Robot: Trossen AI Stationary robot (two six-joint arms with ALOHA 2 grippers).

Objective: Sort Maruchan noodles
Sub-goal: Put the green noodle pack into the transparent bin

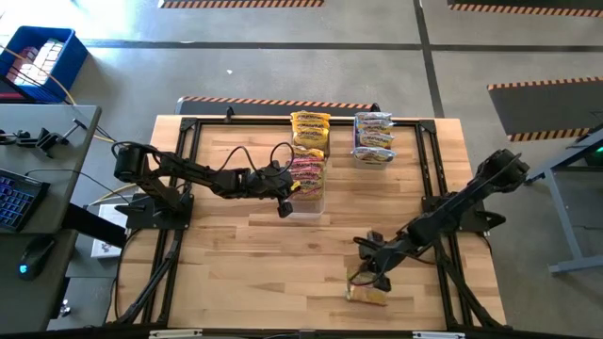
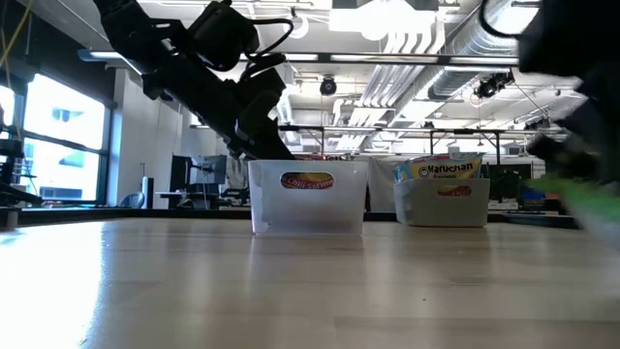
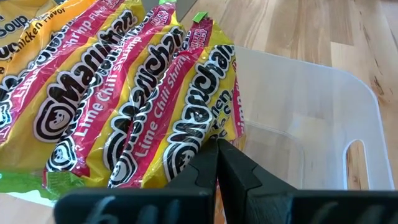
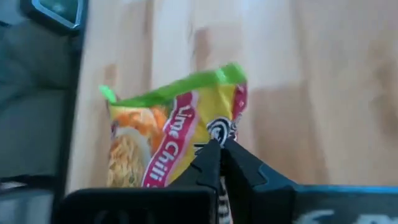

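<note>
A clear bin (image 1: 307, 205) in the table's middle holds several yellow-and-pink Maruchan noodles packets (image 3: 124, 106) standing on edge. My left gripper (image 1: 283, 203) (image 3: 217, 146) is shut at the bin's left side, its tips beside the nearest packet. Near the front edge, my right gripper (image 1: 374, 273) (image 4: 219, 146) is shut on one Lime Chili packet (image 4: 168, 134) (image 1: 366, 294). More yellow packets (image 1: 310, 130) lie at the far middle. A second bin (image 1: 374, 141) holds silvery packets. My left gripper's shut tips stand at the lower corner of the nearest packet (image 3: 208, 127) in the bin; I cannot tell whether they touch it. My right gripper pinches the Lime Chili packet at its edge (image 4: 217, 129) between its two fingers, slanting down from the right. The packet stretches away from the fingers, its green end seam (image 4: 180, 90) far from them; I cannot tell if it is clear of the table.
The bare wooden tabletop (image 1: 245, 273) stretches across the near left and centre. A black frame rail (image 1: 283, 120) runs along the far edge. In the low view both bins (image 2: 308, 199) (image 2: 446, 199) stand side by side.
</note>
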